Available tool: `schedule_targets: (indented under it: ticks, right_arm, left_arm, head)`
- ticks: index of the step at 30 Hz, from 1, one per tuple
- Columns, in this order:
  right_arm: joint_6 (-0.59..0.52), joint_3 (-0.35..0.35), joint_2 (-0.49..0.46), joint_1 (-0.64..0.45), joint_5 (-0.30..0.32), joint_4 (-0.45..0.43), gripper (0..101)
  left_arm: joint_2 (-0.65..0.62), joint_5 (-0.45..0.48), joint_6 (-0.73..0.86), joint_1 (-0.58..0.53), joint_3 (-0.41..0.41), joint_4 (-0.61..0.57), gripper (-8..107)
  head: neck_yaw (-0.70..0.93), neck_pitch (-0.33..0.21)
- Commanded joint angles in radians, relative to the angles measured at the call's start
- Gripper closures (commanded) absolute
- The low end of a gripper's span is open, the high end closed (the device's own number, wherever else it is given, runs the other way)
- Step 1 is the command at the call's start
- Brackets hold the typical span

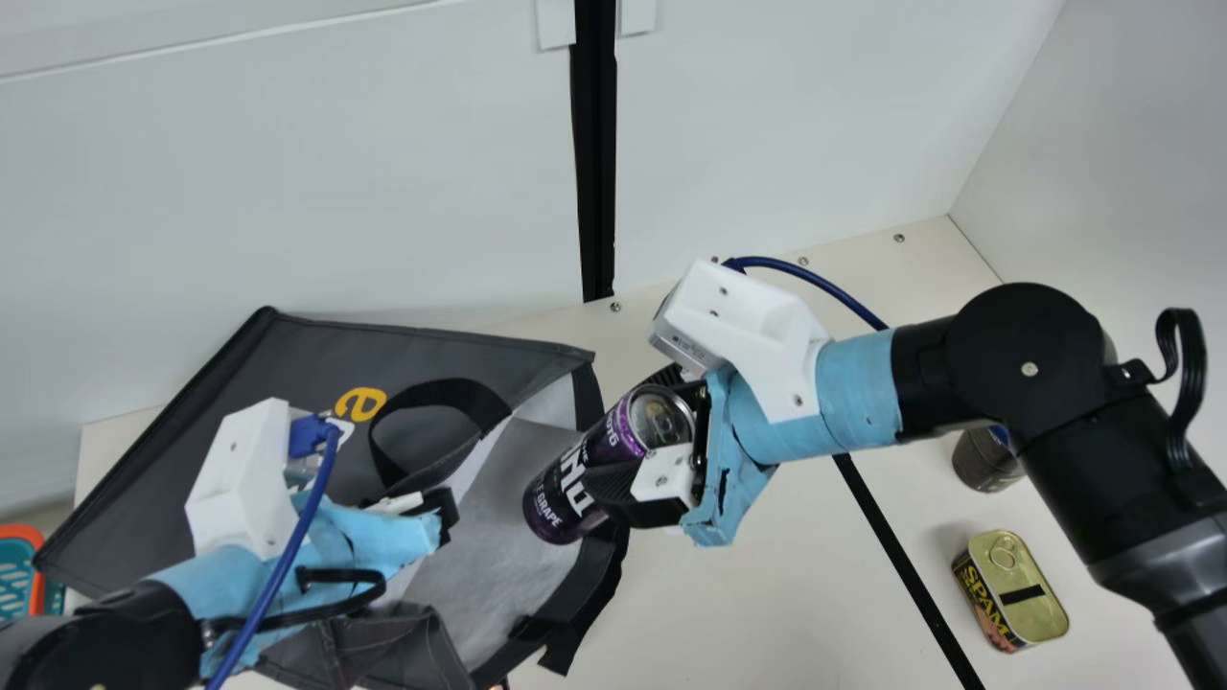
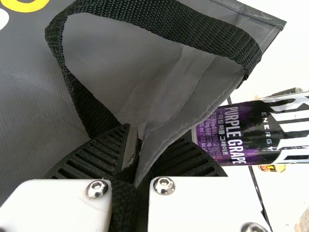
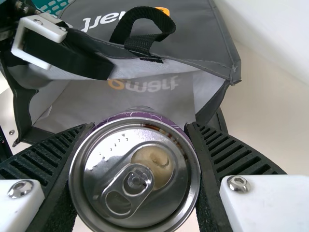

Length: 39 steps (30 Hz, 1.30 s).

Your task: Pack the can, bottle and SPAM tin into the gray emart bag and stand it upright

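The gray emart bag (image 1: 316, 383) lies on its side at the left of the main view, its mouth facing the middle. My left gripper (image 1: 436, 513) is at the upper side of that mouth; in the left wrist view the left gripper (image 2: 135, 157) is shut on the bag's edge and strap. My right gripper (image 1: 647, 441) holds the purple can (image 1: 566, 489) tilted at the bag's opening. The right wrist view has the right gripper (image 3: 137, 164) closed around the can (image 3: 135, 174), with the bag's opening (image 3: 145, 96) beyond. The SPAM tin (image 1: 1018, 589) stands at the right.
A dark, cylindrical container (image 1: 985, 462) stands behind the SPAM tin, partly under my right arm. An orange and teal basket (image 1: 34, 570) is at the left edge. A black strip (image 1: 911, 575) crosses the table, and white walls rise behind.
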Motion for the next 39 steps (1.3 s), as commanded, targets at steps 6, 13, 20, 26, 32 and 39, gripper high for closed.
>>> schedule_targets:
  ticks: [6, 13, 20, 26, 32, 39]
  right_arm:
    - [-0.018, 0.026, 0.021, 0.002, -0.026, 0.036, 101]
    - [-0.030, 0.071, 0.043, 0.034, -0.084, 0.054, 101]
    - [-0.046, 0.109, 0.068, 0.063, -0.138, 0.072, 101]
    - [-0.066, 0.136, 0.092, 0.084, -0.183, 0.097, 101]
    - [-0.087, 0.162, 0.122, 0.116, -0.239, 0.135, 101]
    - [-0.107, 0.179, 0.165, 0.161, -0.300, 0.179, 101]
  left_arm:
    - [0.000, 0.000, 0.000, 0.000, 0.000, 0.000, 107]
    - [0.000, 0.000, 0.000, 0.000, 0.000, 0.000, 107]
    - [0.000, 0.000, 0.000, 0.000, 0.000, 0.000, 107]
    - [0.000, 0.000, 0.000, 0.000, 0.000, 0.000, 107]
    - [0.000, 0.000, 0.000, 0.000, 0.000, 0.000, 107]
    - [0.000, 0.000, 0.000, 0.000, 0.000, 0.000, 107]
  head:
    - [-0.002, -0.023]
    - [-0.002, -0.023]
    - [-0.002, -0.023]
    - [-0.002, -0.023]
    - [-0.002, -0.023]
    - [-0.002, -0.023]
